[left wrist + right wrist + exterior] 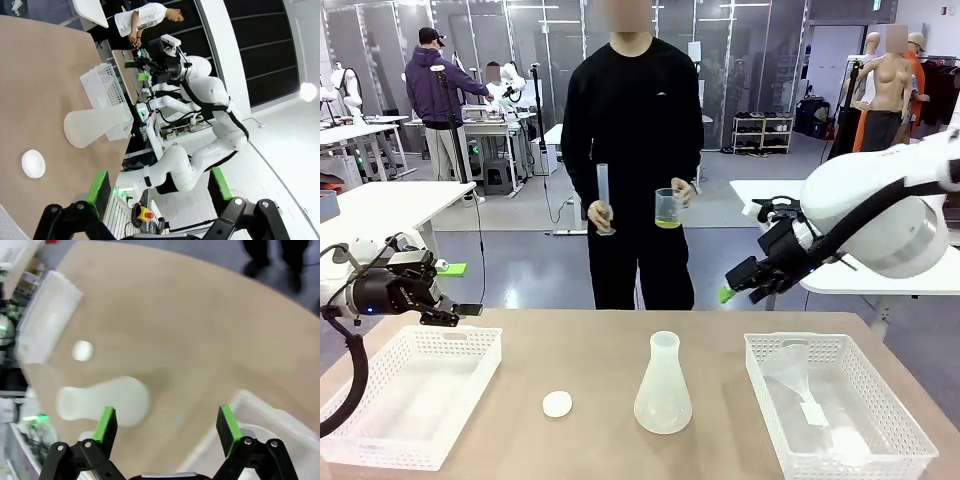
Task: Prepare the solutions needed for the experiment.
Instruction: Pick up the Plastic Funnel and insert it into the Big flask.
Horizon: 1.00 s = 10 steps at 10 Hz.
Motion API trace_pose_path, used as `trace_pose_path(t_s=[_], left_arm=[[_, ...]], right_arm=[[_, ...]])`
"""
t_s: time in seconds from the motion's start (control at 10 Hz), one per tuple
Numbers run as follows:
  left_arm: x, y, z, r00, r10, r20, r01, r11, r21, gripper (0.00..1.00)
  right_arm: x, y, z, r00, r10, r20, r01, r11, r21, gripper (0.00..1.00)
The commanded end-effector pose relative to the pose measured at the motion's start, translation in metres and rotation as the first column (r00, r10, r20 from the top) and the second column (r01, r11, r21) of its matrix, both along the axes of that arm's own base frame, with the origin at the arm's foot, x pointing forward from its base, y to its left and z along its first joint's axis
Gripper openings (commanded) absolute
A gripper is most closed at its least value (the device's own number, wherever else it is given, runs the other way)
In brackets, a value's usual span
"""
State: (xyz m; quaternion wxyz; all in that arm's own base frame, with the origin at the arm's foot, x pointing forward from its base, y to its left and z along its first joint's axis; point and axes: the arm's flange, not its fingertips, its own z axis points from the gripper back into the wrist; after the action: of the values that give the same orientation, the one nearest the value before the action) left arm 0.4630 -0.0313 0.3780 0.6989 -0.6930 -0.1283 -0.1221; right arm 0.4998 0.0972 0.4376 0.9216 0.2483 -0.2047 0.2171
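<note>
- Two end effectors, both spread wide and holding nothing; the left end effector hangs well left of the flask, over the far edge of the table
- Two white baskets; the left basket sits well left of the flask
- One small white disc lies just left of the flask, apart from it
- One frosted conical flask, upright
- One person stands beyond the flask, holding one clear cylinder and one beaker; the solutions, a thin yellow-green layer, sit in the beaker's bottom
- The right end effector hangs right of the flask and beyond it
- The right basket, right of the flask, holds clear labware too faint to count
</note>
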Motion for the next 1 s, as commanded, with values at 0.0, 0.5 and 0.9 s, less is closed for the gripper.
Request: trace_pose_path(t_s=[0.0, 0.5, 0.9], left_arm=[[-0.002, 0.0, 0.002, 1.0, 0.004, 0.002, -0.004, 1.0, -0.006, 1.0], [-0.002, 0.0, 0.002, 1.0, 0.004, 0.002, -0.004, 1.0, -0.006, 1.0], [-0.002, 0.0, 0.002, 1.0, 0.004, 0.002, -0.004, 1.0, -0.006, 1.0]], right_arm=[[-0.009, -0.015, 0.036, 0.998, -0.03, 0.06, 0.042, 0.979, -0.201, 1.0], [0.0, 0.0, 0.0, 1.0, 0.0, 0.0, 0.0, 1.0, 0.0, 1.0], [-0.014, -0.001, 0.025, 0.941, 0.327, -0.087, -0.334, 0.854, -0.399, 1.0]])
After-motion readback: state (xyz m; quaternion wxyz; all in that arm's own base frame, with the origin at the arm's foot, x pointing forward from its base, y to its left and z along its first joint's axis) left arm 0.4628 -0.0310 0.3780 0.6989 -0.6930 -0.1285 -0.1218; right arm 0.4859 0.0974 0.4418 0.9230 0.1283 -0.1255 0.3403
